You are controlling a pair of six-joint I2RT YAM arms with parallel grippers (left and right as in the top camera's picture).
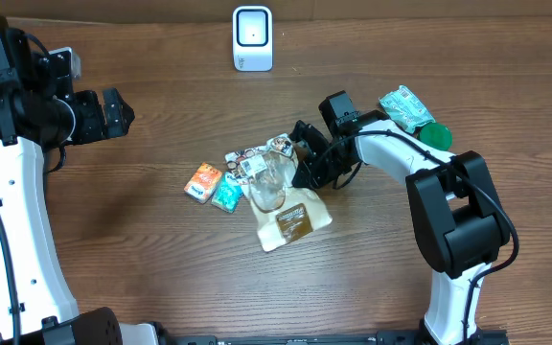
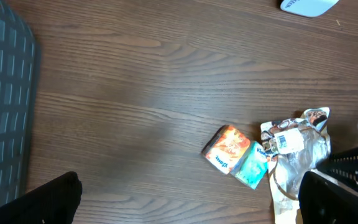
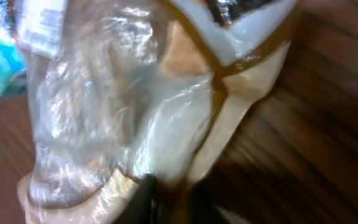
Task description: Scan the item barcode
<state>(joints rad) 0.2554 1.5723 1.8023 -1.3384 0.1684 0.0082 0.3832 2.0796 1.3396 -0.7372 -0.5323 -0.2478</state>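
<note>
1. The right gripper sits in the middle of the wooden table, at the right edge of a small pile of packages.
2. Its jaws are drawn together on the partly clear plastic bag. In the right wrist view the crinkled film fills most of the frame, and a dark fingertip presses against its lower edge. That view is blurred.
3. The clear plastic is the window of the cream and brown bag, which reaches out toward the table's near edge.
4. A printed label on the bag shows at its upper left end in the left wrist view; I cannot tell whether it carries a barcode.
5. An orange packet and a teal packet lie touching each other just left of the bag.
6. The white scanner stands upright at the far edge of the table, well apart from the pile.
7. The left gripper hangs over the left side of the table, far from the pile, with its jaws spread wide and nothing between them. Its two dark fingers frame the bottom corners of the left wrist view.
8. A green packet and a round green object lie beside the right arm, on its far right side.
</note>
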